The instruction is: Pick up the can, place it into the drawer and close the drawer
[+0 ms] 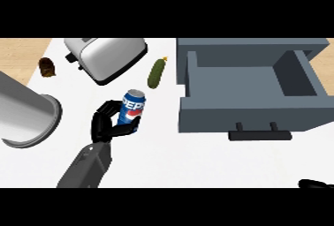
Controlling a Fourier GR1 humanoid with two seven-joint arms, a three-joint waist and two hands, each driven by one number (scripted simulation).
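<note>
White counter (195, 163), wood edges. Left hand (108, 123) curled round can (134, 107), tilted, left of open grey drawer (251, 95). Right hand (316, 184) barely showing at lower right edge, fingers unreadable. Toaster (108, 55) top left, pickle (157, 73) beside it, steel pot (26, 117) far left, brown item (47, 67) near corner.

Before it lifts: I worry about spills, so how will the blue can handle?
The can looks rigid and smooth, so it may slip within the left hand curled round it. It stands tilted, and being cylindrical, would probably roll if laid down near the open drawer.
</note>
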